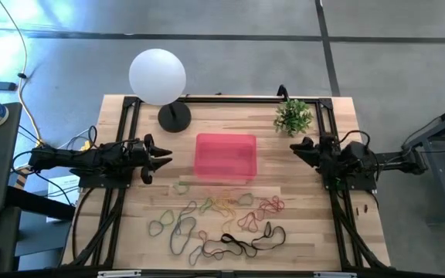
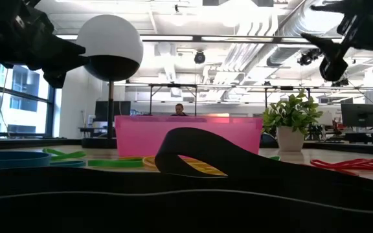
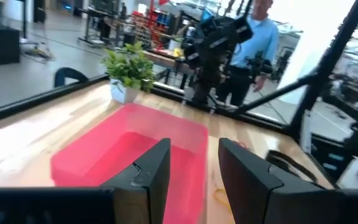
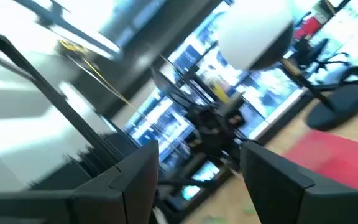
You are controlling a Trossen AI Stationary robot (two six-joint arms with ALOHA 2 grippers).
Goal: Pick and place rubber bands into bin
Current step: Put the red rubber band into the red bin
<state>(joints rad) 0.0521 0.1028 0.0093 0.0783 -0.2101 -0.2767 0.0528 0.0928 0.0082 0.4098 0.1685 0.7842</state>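
The pink-red bin (image 1: 225, 157) stands mid-table and also shows in the low view (image 2: 188, 133) and the left wrist view (image 3: 129, 149). Rubber bands (image 1: 222, 220) in black, red, green, yellow and orange lie flat on the wood between the bin and the near edge. A black band (image 2: 193, 152) arches up close in the low view. My left gripper (image 1: 164, 159) hovers open, left of the bin and pointing at it, with nothing between its fingers (image 3: 194, 171). My right gripper (image 1: 298, 147) hovers open, right of the bin, also with nothing between its fingers (image 4: 197, 180).
A white globe lamp (image 1: 157, 76) on a black base (image 1: 174, 117) stands at the far left. A small potted plant (image 1: 293, 116) sits at the far right. Black frame rails (image 1: 118, 208) run along the table's sides. A person (image 3: 260, 43) stands beyond the table.
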